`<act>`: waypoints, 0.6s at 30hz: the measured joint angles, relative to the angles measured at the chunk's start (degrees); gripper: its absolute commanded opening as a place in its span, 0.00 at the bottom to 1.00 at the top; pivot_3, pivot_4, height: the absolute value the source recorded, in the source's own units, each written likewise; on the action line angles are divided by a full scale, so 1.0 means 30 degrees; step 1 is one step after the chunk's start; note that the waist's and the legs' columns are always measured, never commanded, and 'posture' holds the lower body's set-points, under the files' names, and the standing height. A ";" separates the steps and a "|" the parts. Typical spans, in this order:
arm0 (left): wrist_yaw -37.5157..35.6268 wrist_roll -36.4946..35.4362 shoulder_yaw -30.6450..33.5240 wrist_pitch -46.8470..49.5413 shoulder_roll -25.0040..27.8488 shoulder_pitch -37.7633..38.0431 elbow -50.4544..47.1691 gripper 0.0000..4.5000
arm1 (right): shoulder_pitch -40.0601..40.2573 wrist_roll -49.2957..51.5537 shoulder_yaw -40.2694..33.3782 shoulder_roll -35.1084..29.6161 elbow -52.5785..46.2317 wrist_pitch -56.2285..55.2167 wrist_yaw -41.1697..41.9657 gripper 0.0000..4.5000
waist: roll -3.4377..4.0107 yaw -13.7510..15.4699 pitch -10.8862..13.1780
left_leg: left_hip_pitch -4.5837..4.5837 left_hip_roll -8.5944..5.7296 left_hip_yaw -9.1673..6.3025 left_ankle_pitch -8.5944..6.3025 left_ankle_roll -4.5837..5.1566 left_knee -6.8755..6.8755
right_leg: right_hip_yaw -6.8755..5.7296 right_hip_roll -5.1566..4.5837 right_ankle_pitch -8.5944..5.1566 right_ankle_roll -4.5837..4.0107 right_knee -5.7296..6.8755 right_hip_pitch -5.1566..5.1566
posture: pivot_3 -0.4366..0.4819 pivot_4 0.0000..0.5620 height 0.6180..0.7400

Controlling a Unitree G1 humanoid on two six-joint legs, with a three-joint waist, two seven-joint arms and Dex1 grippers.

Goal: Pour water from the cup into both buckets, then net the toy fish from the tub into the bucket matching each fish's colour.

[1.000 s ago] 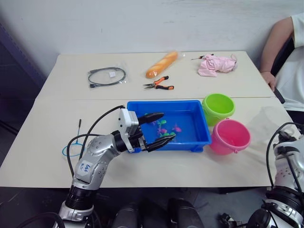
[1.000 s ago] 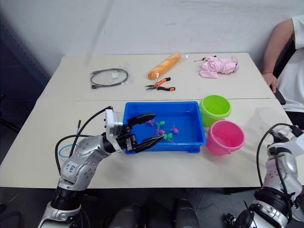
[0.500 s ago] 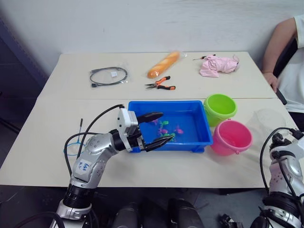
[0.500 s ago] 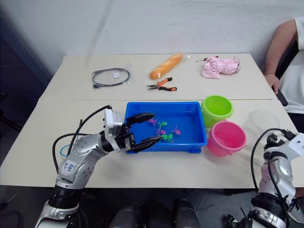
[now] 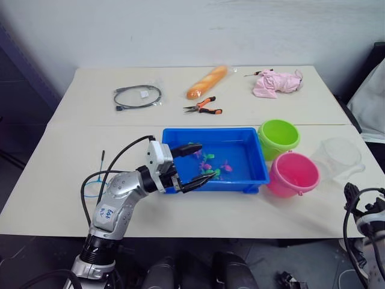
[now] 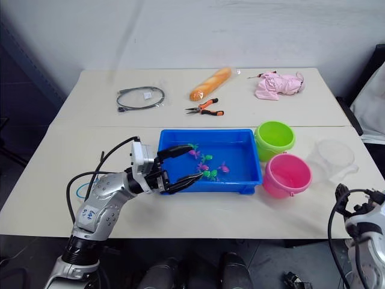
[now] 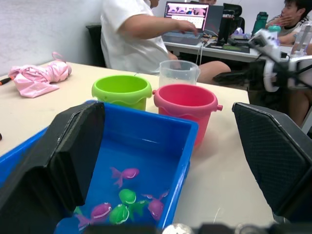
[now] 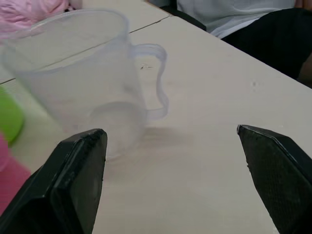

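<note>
The blue tub sits mid-table with water and several pink and green toy fish in it. To its right stand the lime green bucket and the pink bucket. The clear cup stands upright further right, with its handle showing in the right wrist view. My left gripper hangs open over the tub's near left corner and holds nothing. My right gripper is open, a short way back from the cup and not touching it.
A small blue-hooped net lies on the table left of my left arm. At the back are a bagged cable, a baguette, pliers and a pink cloth. A person in white sits at the right edge.
My right arm has shifted at the table's near right corner. The person's forearm has left the top right of the view. My left gripper has barely moved.
</note>
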 measured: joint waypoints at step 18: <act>0.4130 0.1151 1.1949 -0.0613 0.5187 0.8039 0.3467 1.00 | 0.1746 -0.1756 0.4080 -0.7381 -0.3872 -0.6541 1.4307 0.99 | -0.0167 0.0165 0.0056 | -0.0004 0.0052 -0.0038 -0.0141 0.0053 0.0011 | -0.0067 -0.0028 -0.0030 -0.0053 -0.0082 0.0011 | 0.48 0.27 1.00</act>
